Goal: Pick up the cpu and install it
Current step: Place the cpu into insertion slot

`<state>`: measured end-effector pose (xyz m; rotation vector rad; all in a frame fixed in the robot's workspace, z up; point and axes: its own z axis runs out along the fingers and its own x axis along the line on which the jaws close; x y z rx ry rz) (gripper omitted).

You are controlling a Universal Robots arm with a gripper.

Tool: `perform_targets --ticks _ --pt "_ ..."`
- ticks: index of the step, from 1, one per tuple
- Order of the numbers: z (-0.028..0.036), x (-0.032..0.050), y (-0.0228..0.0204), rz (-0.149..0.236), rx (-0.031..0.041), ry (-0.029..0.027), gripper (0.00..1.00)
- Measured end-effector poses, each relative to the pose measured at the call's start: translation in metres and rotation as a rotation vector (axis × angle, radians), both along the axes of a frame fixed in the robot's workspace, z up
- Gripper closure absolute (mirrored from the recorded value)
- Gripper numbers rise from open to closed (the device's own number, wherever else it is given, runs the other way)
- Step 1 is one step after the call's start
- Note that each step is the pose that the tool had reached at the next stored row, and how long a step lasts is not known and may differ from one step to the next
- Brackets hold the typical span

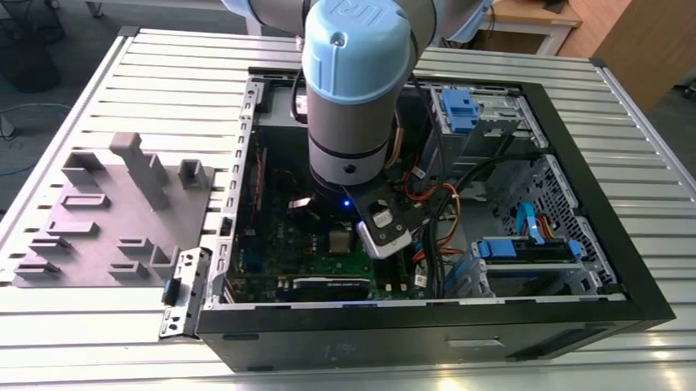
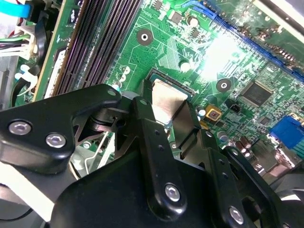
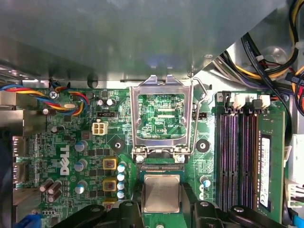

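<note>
The cpu (image 3: 161, 192) is a small silvery square chip, seen in both wrist views, sitting between my black fingers (image 2: 142, 114) over the socket (image 2: 176, 81) on the green motherboard. My gripper (image 2: 167, 108) is shut on its two side edges. Whether the chip rests in the socket or hangs just above it, I cannot tell. Just beyond the chip, the shiny metal socket frame (image 3: 161, 116) stands flipped open. In the exterior view my arm (image 1: 348, 106) reaches down into the open computer case (image 1: 588, 204).
Memory slots (image 3: 240, 152) run along one side of the socket, and capacitors (image 3: 121, 178) stand on the other. Cable bundles (image 1: 435, 204) and blue drive bays (image 1: 522, 248) fill the case's side at the exterior view's right. A grey moulded tray (image 1: 109, 220) lies at the exterior view's left.
</note>
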<state>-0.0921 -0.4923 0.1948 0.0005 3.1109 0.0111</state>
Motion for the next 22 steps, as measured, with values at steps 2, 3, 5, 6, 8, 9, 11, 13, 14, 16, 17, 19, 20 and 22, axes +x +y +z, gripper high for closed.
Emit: perform_targets --ticks 2,3,5,6,8,9,11,13,14,16,17,19,20,22 --pt "-0.0014 0.0 0.0 0.0 0.0005 0.0 0.58" --pt "-0.0017 0.0 0.0 0.0 0.0007 0.0001 0.58" --pt "-0.0017 0.0 0.0 0.0 0.0006 0.0002 0.58" --pt "-0.0018 0.0 0.0 0.0 0.0007 0.0001 0.58" --pt "-0.0019 0.0 0.0 0.0 0.0007 0.0001 0.58" --pt "-0.0023 0.0 0.0 0.0 0.0009 0.0 0.58" --pt "-0.003 0.0 -0.0001 0.0 0.0005 0.0003 0.58" --pt "-0.0031 0.0 0.0 0.0 0.0005 0.0002 0.58" --pt "-0.0032 0.0 0.0 0.0 0.0006 0.0002 0.58" --pt "-0.0033 0.0 0.0 0.0 0.0009 0.0001 0.58" --pt "-0.0033 0.0 0.0 0.0 0.0008 0.0001 0.58" --pt "-0.0034 0.0 0.0 0.0 0.0008 0.0001 0.58" --pt "-0.0034 0.0 0.0 0.0 0.0008 0.0001 0.58" --pt "-0.0027 0.0 0.0001 0.0 0.0015 -0.0003 0.58"
